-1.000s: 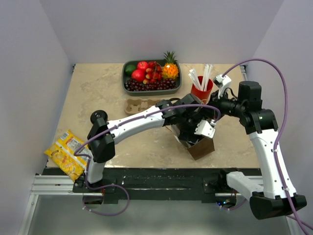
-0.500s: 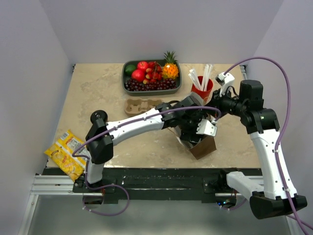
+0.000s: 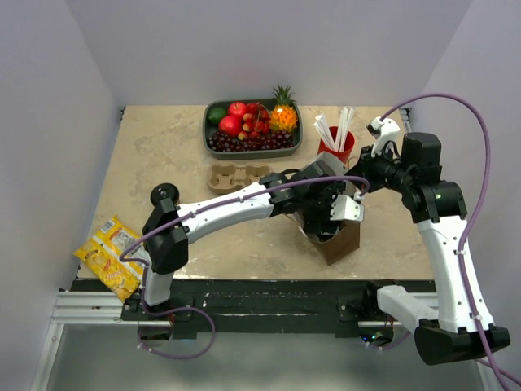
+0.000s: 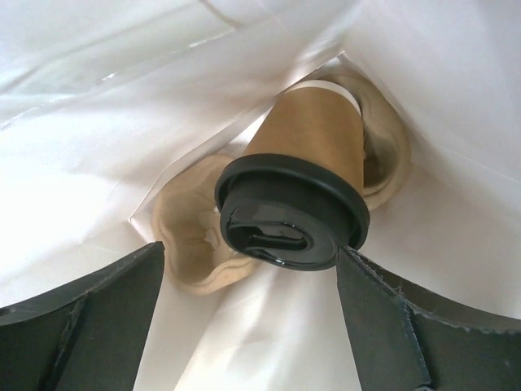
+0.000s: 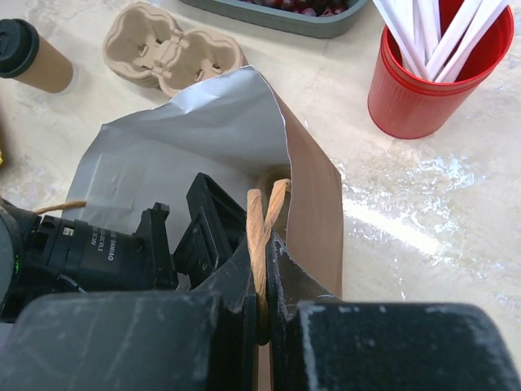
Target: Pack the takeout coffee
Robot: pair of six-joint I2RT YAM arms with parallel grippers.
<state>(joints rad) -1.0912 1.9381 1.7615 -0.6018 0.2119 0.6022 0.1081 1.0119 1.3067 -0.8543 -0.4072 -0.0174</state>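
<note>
Sitting inside the white-lined paper bag, the takeout coffee is seated in a cardboard carrier and tilted toward 7 o'clock. The left pincer is spread wide either side of the black lid, with nothing gripped. The right pincer is clamped on the bag's twisted handle. Lettering on the camera lens can't be read.

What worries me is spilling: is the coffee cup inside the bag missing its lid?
No: in the left wrist view the coffee cup inside the bag has its black lid seated on top.
</note>
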